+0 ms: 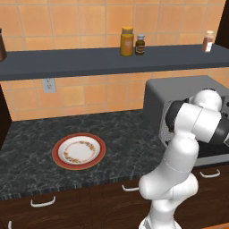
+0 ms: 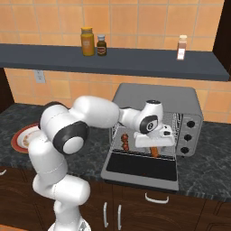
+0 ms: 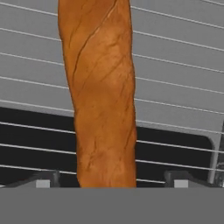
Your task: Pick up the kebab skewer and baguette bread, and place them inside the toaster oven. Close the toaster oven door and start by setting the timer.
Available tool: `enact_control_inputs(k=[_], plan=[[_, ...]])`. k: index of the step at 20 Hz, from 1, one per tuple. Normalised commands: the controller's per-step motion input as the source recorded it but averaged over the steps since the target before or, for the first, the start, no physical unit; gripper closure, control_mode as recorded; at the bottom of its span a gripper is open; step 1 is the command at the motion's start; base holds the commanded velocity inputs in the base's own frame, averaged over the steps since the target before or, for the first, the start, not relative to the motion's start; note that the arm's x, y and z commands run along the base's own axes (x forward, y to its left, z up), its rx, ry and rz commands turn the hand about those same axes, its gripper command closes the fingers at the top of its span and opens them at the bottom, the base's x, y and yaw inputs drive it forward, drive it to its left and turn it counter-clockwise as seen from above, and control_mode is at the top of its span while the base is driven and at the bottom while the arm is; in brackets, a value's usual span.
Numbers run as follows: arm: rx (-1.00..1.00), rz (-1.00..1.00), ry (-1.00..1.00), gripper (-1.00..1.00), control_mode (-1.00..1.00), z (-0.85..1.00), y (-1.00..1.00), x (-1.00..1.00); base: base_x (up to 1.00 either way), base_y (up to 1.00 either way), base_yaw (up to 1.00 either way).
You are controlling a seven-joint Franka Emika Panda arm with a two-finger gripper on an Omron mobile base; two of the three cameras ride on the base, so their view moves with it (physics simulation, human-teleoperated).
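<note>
The fingers point(image 3: 113, 180) are spread apart, maybe just off the baguette bread point(image 3: 103, 100); backing out could knock it off the rack point(image 3: 175, 87).

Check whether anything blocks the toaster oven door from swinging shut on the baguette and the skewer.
Yes. The gripper and the forearm reach in through the toaster oven opening, above the lowered toaster oven door. The baguette bread lies on the wire rack between the open fingers, its end toward the opening; the kebab skewer sits inside, to its left.
</note>
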Motion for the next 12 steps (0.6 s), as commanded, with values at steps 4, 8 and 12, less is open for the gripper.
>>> enact_control_inputs(k=[4,8,12], plan=[[0.00,0.00,-0.01,-1.00,-1.00,0.31,0.01,-0.41,0.00,0.00,0.00],[0.00,-0.13,0.00,-1.00,-1.00,0.18,0.01,-0.84,0.00,0.00,0.00],[0.00,-0.18,0.00,-1.00,-1.00,0.15,0.01,-0.93,0.00,0.00,0.00]])
